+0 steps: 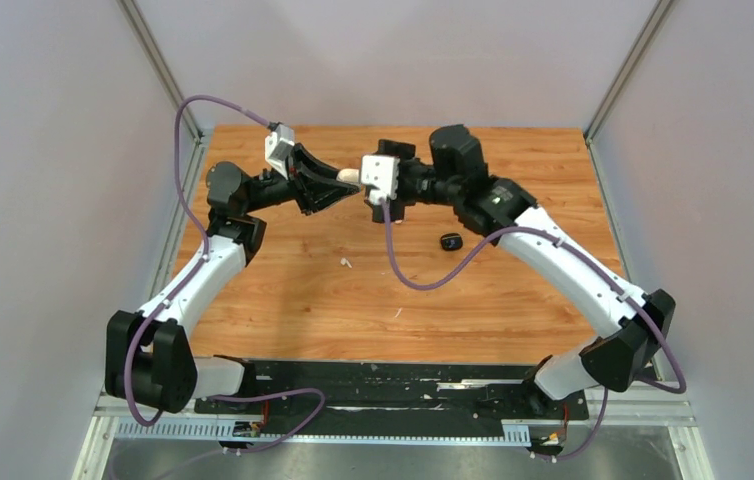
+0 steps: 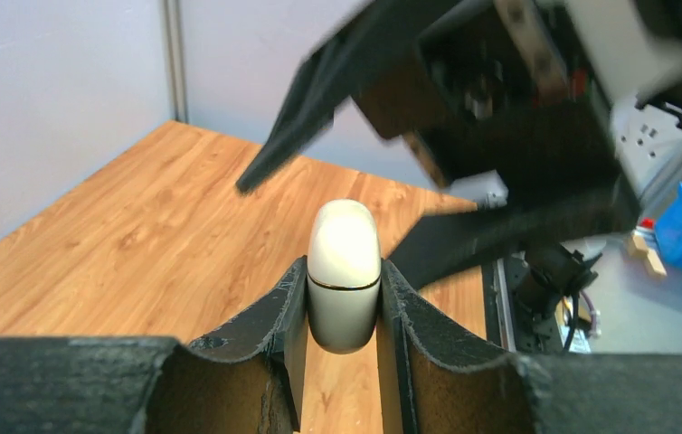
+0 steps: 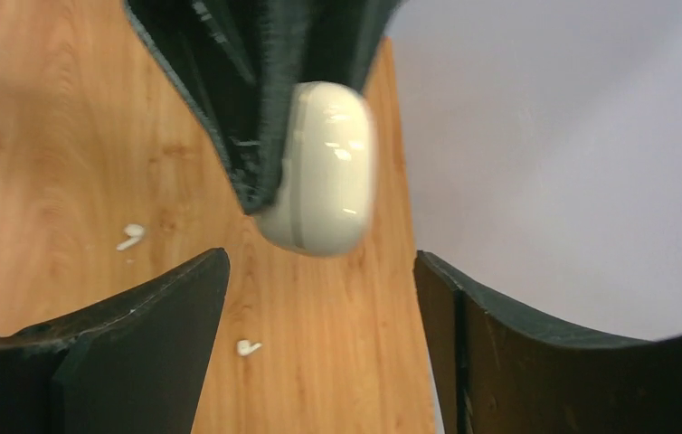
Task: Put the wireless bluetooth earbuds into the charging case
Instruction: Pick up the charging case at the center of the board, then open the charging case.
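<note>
My left gripper [image 1: 341,186] is shut on a white charging case [image 1: 349,176], held closed above the back of the table. In the left wrist view the case [image 2: 344,240] stands upright between my fingers [image 2: 274,312]. My right gripper [image 1: 366,190] is open and faces it closely; in the right wrist view [image 3: 319,262] the case [image 3: 319,167] hangs just beyond its spread fingers. Two white earbuds [image 1: 346,263] [image 1: 396,313] lie on the table and also show in the right wrist view [image 3: 131,237] [image 3: 247,347]. No black earbuds are in view.
A small black case [image 1: 450,241] lies on the wooden table [image 1: 283,310] under my right forearm. Grey walls enclose the table at the left, back and right. A black rail runs along the near edge by the arm bases.
</note>
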Robot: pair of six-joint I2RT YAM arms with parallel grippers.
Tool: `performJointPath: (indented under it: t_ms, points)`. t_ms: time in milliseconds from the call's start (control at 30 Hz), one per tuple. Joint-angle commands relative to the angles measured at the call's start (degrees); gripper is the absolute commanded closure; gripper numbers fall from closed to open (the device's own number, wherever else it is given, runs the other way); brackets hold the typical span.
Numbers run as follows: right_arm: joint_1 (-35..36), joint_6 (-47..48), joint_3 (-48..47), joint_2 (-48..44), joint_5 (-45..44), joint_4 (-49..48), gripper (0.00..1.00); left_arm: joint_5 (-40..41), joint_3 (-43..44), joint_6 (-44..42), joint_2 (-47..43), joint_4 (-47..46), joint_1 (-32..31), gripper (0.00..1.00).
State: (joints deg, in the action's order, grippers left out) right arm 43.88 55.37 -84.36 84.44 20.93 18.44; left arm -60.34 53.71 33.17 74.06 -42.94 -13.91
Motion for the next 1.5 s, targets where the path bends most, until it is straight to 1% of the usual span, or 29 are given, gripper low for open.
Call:
performJointPath:
  t_ms: [0, 100, 167, 267, 333, 433, 567, 800, 1033, 1367, 1467]
  points:
    - [-3.2, -14.5, -14.4, 0.9, 12.4, 21.4, 0.21, -6.7, -1.5, -2.9, -1.0, -6.6, -0.2, 1.0]
    - [-4.3, -20.5, -21.7, 4.4, 16.8, 26.8, 0.22, -9.5, -2.4, -5.2, -1.3, -6.6, -0.2, 1.0]
    - [-4.6, -23.4, -24.5, 6.0, 19.7, 29.4, 0.23, -10.8, -2.9, -6.9, -1.5, -6.0, -0.2, 1.0]
    - [-4.6, -25.2, -25.1, 7.3, 24.5, 30.2, 0.25, -11.1, -3.5, -7.8, -1.6, -5.6, -0.2, 1.0]
    - [-4.6, -26.4, -25.2, 8.2, 25.8, 30.3, 0.25, -10.8, -3.6, -7.7, -1.6, -5.4, -0.2, 1.0]
    - [-4.6, -26.8, -25.1, 9.6, 25.3, 30.9, 0.26, -10.4, -3.6, -7.1, -1.8, -5.0, -0.2, 1.0]
    - [-4.7, -28.5, -25.5, 11.3, 23.2, 30.4, 0.29, -11.1, -3.4, -6.7, -2.5, -4.5, -0.2, 1.0]
    - [-6.4, -33.7, -28.9, 13.1, 25.0, 29.8, 0.33, -12.2, -4.1, -7.7, -3.2, -3.3, -0.2, 1.0]
    - [-10.9, -39.4, -32.4, 15.8, 25.5, 29.8, 0.37, -12.8, -4.4, -8.7, -3.7, -2.6, -0.2, 1.0]
    - [-11.7, -39.2, -33.1, 16.6, 20.0, 28.0, 0.4, -11.9, -4.6, -7.6, -3.9, -2.4, -0.3, 1.0]
    - [-11.8, -39.0, -33.3, 16.2, 19.6, 27.7, 0.41, -11.3, -4.6, -6.5, -3.6, -2.5, -0.3, 1.0]
